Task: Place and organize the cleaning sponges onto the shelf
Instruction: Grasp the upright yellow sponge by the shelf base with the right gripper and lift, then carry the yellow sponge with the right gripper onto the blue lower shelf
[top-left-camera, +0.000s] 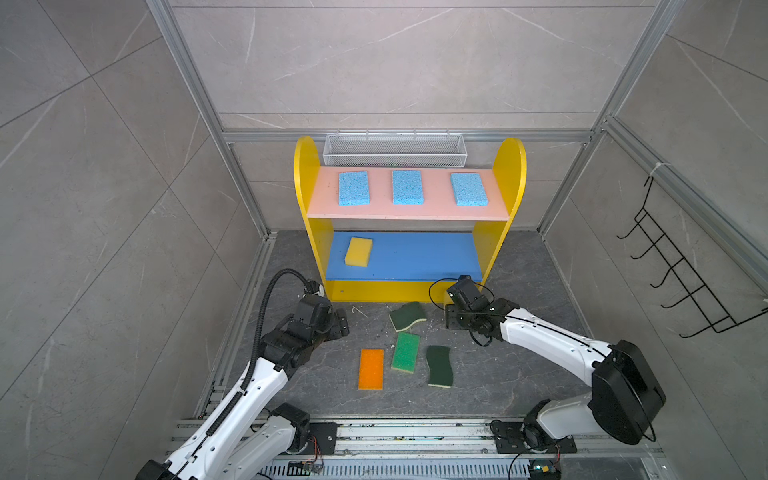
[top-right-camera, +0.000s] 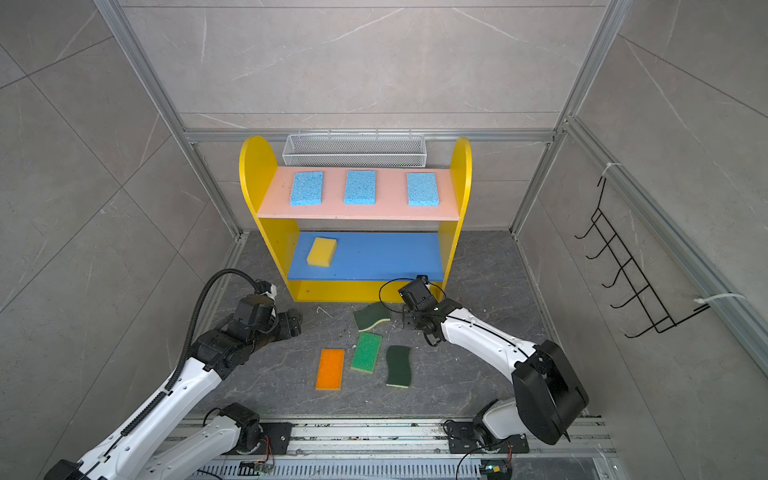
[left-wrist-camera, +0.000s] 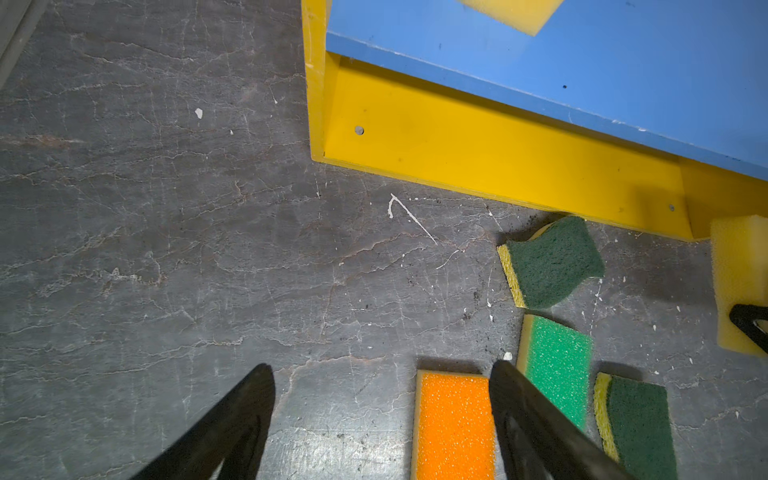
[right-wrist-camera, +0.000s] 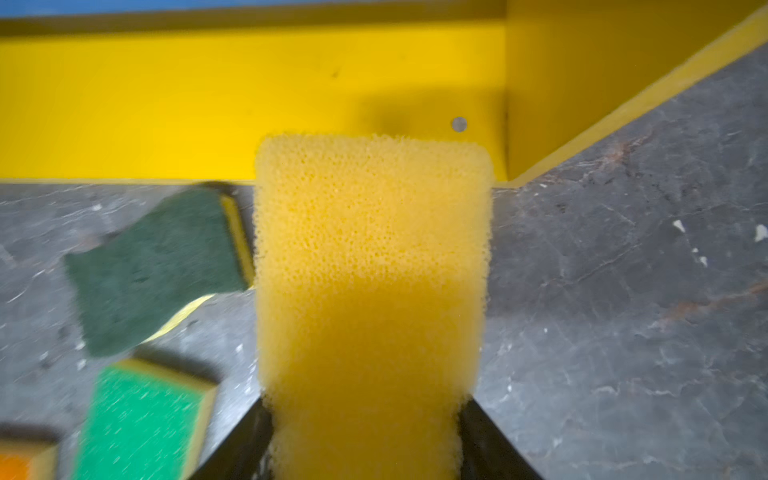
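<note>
Sponges are split between shelf and tabletop. The shelf (top-left-camera: 305, 174) stands at the back of the workspace, with a white wire-mesh basket (top-left-camera: 395, 150) behind its top. Its pink upper board (top-left-camera: 432, 210) carries three light-blue sponges (top-left-camera: 407, 187) in a spaced row. Its blue middle board (top-left-camera: 415, 257) carries one yellow sponge (top-left-camera: 358, 251) near the left end, turned a little askew.

Four more lie on the dark tabletop (top-left-camera: 316, 386) in front of the shelf. A dark-green wavy sponge (top-left-camera: 408, 316) is nearest the yellow bottom panel (top-left-camera: 374, 291). A bright green sponge (top-left-camera: 406, 352) lies just in front of it, corners almost touching. An orange sponge (top-left-camera: 371, 369) is to that one's left, and a second dark-green wavy sponge (top-left-camera: 439, 365) to its right.

The right gripper (right-wrist-camera: 365, 405) is low before the shelf's right lower corner. The wrist view shows its fingers (right-wrist-camera: 486, 436) pressed against both sides of a second yellow sponge (right-wrist-camera: 370, 249), which narrows where they pinch it. That sponge points toward the bottom panel, just beside the nearer wavy sponge. It is lifted off the tabletop.

The left gripper (left-wrist-camera: 380, 365) hovers well above the tabletop near the orange sponge, its fingers (left-wrist-camera: 245, 415) moderately spread with nothing between them.
</note>
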